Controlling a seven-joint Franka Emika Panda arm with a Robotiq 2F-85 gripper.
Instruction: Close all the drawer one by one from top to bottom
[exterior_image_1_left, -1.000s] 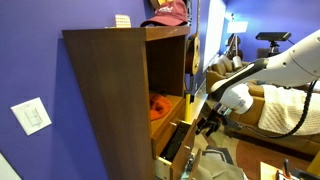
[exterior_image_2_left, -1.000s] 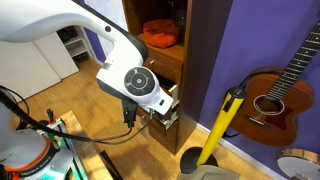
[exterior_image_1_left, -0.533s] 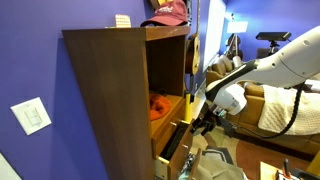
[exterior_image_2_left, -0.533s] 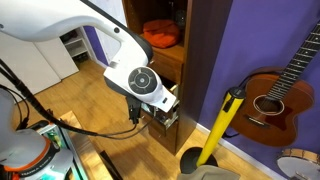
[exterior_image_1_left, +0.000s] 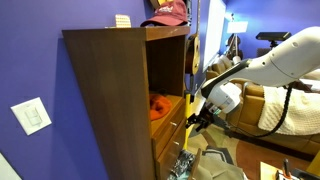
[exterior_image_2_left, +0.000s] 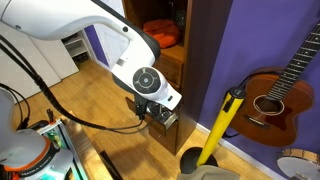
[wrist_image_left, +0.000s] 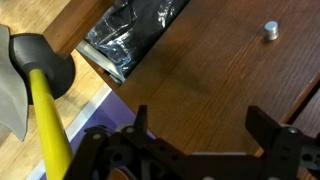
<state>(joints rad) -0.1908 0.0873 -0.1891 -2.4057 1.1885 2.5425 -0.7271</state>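
Observation:
The dark-brown cabinet (exterior_image_1_left: 110, 90) holds the drawers below its open shelf. In the wrist view a flat brown drawer front (wrist_image_left: 215, 70) with a small metal knob (wrist_image_left: 270, 30) fills the picture. My gripper (wrist_image_left: 200, 130) is open, its black fingers (wrist_image_left: 264, 123) spread against that front with nothing between them. In both exterior views the gripper (exterior_image_1_left: 197, 118) (exterior_image_2_left: 152, 108) is at the drawer stack. A lower drawer (exterior_image_1_left: 177, 163) stands pulled out, with black plastic (wrist_image_left: 135, 35) inside it.
An orange object (exterior_image_1_left: 158, 105) lies on the open shelf and a red cap (exterior_image_1_left: 168, 12) on the cabinet top. A yellow pole stands and a guitar (exterior_image_2_left: 275, 95) hangs by the purple wall beside the cabinet. A sofa (exterior_image_1_left: 285, 105) stands behind the arm.
The gripper has moved in toward the cabinet, and the drawer it presses on has slid further in. The lower drawer has stayed out.

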